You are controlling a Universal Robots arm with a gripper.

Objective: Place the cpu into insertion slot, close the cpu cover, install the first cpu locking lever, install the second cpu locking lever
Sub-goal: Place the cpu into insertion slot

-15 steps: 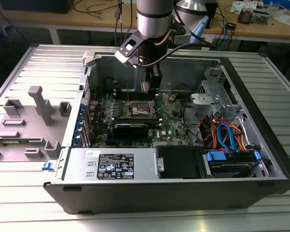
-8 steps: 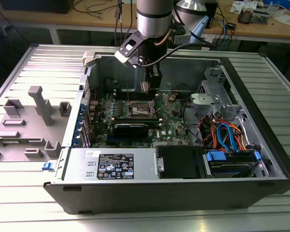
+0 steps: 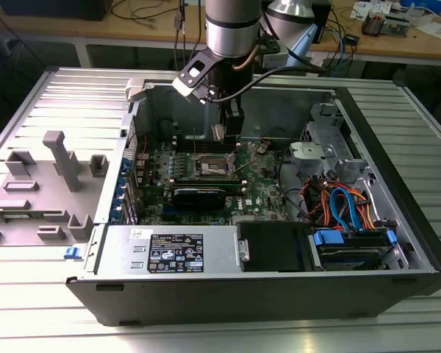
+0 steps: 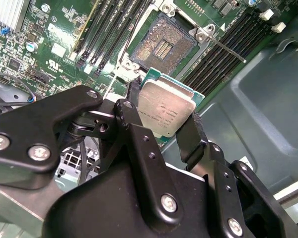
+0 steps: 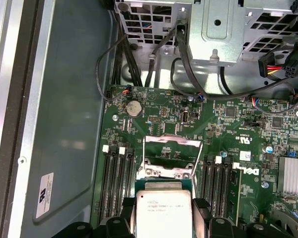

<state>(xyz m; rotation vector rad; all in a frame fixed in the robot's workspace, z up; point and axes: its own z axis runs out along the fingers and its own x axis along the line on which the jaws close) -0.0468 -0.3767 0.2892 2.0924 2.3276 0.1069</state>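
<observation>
Your gripper [image 4: 163, 115] is clamped on the cpu [image 4: 170, 105], its black fingers [image 4: 188, 136] pressing two opposite edges of the chip; you have it held above the green motherboard [image 4: 54, 44], near the insertion slot [image 4: 164, 47] but not touching it; the slot lies uncovered, its dark centre showing; in the first wrist view you can see the cpu cover [image 5: 171, 144] swung up, standing just beyond the chip.
</observation>
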